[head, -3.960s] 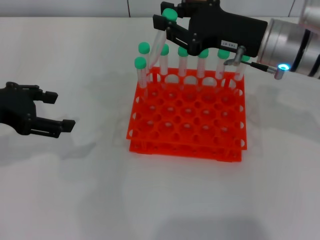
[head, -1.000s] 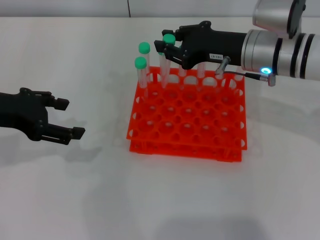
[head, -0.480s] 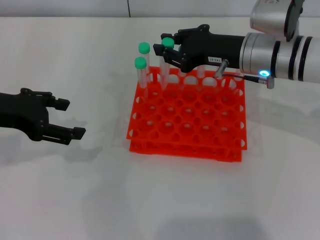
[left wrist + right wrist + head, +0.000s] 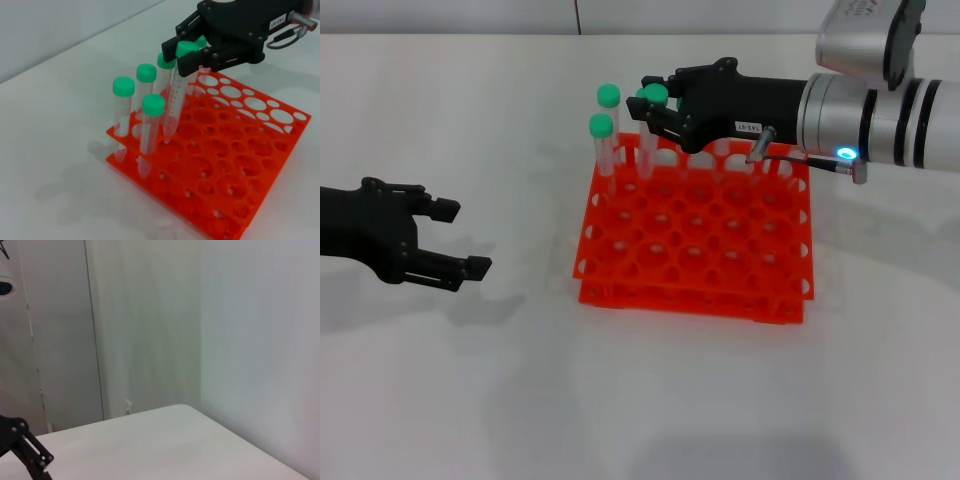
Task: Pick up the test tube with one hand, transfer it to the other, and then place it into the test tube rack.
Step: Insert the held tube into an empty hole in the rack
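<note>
The white table [image 4: 650, 400] fills the head view, with wide bare surface in front of and to both sides of the test tube rack [image 4: 695, 240]. The orange rack sits near the middle of the table, most of its holes unfilled; a row of green-capped tubes [image 4: 147, 125] stands along its far-left edge.

The right hand [image 4: 655, 108], black with a small white label on its body, reaches in from the right on a silver banded wrist and hangs over the rack's far-left corner. Its fingers [image 4: 665, 120] pinch the test tube [image 4: 648, 135] just below the green cap. The head view shows the tube's cap level with the neighbouring caps, but the rack's front hides where its tip ends. The left wrist view shows more: the test tube [image 4: 175, 95] leans slightly, its lower end still above the holes of the top tier, just beside the standing tubes and near the rack's outer edge.

The left hand [image 4: 455, 238], black and unlabelled, hovers low over the table well to the left of the rack, fingers spread apart and holding nothing.

The right wrist view shows none of the rack: only a pale wall, a rounded table corner [image 4: 180, 412], and a black part at the picture's lower edge that cannot be identified.
</note>
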